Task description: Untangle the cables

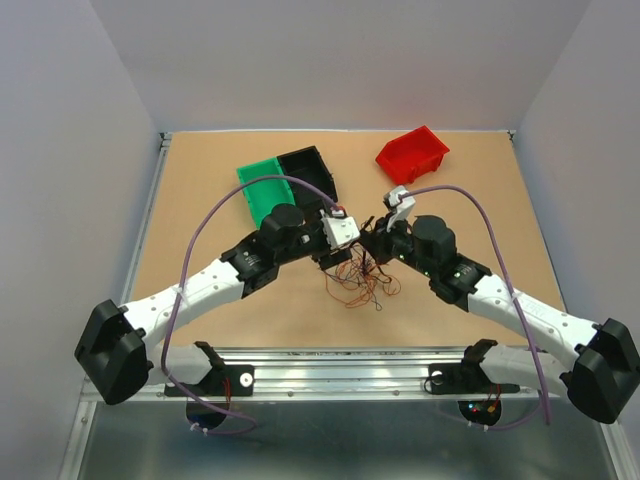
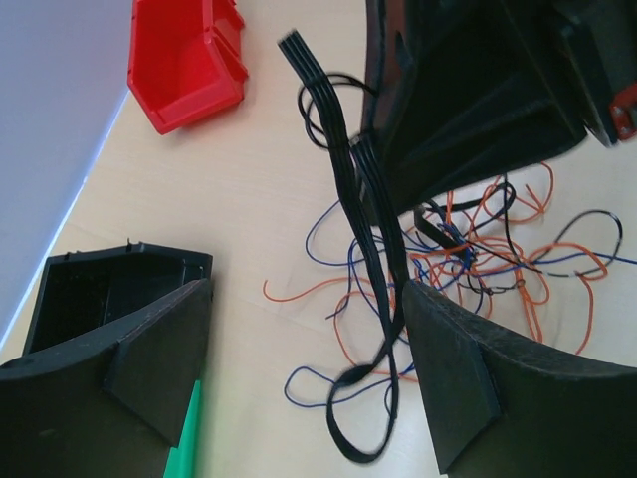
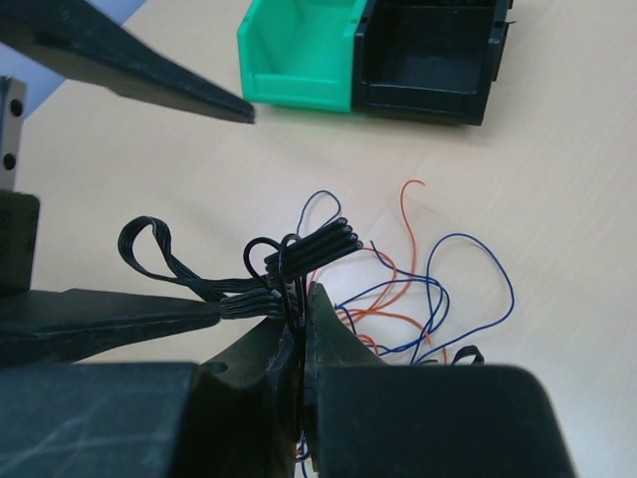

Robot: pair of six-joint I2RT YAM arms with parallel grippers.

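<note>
Right up front, the metal rail (image 1: 340,365) carries both arm bases. Pale grey walls (image 1: 340,60) box in the tan table (image 1: 200,200) on three sides. The green bin (image 1: 258,190) and black bin (image 1: 312,168) sit touching at 11 o'clock, with the red bin (image 1: 412,152) at 1. The cables (image 1: 360,282) sprawl just toward 6 from centre. The left gripper (image 2: 304,358) gapes wide and holds nothing, a black ribbon running between its fingers. The right gripper (image 3: 299,309) is pinched tight on that black ribbon of the cables.
</note>
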